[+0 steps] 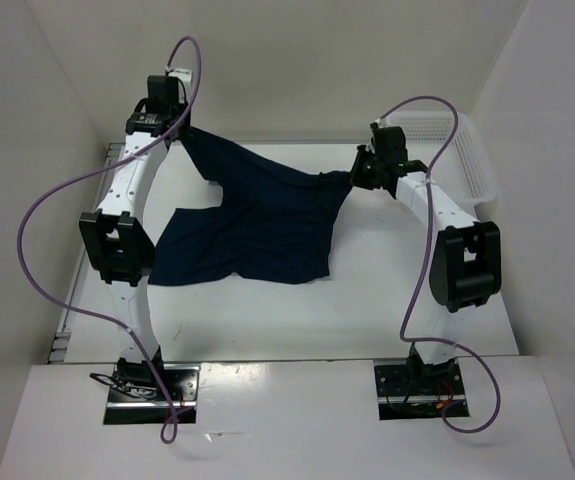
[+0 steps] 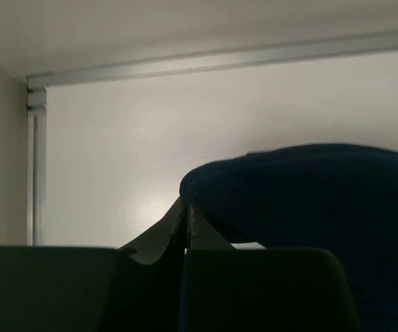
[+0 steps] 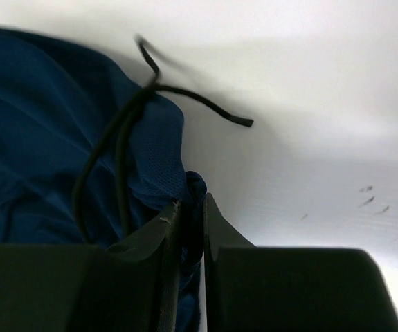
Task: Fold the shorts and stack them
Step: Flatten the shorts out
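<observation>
1. Starting at the near edge: both arm bases are bolted to the white table (image 1: 367, 300), and purple cables (image 1: 42, 215) loop off each arm.
2. Mid-table: the shorts (image 1: 257, 235), dark navy and wrinkled, lie partly spread. The lower hem and one leg rest on the surface close to the left arm.
3. Farther back, the cloth lifts off the table toward each gripper and sags between the two.
4. Left gripper (image 1: 179, 130), far left: jaws pressed together on a corner of the shorts. In the left wrist view, navy cloth bulges over the fingers (image 2: 160, 235).
5. Right gripper (image 1: 359, 172), far right: jaws pinching the waist edge. In the right wrist view, cloth is clamped between the fingers (image 3: 216, 232). The drawstring (image 3: 119, 159) loops loose just beside them, one end sticking out over the white surface.
6. Farthest right: a white basket (image 1: 462, 150) stands against the wall, apart from the shorts.
</observation>
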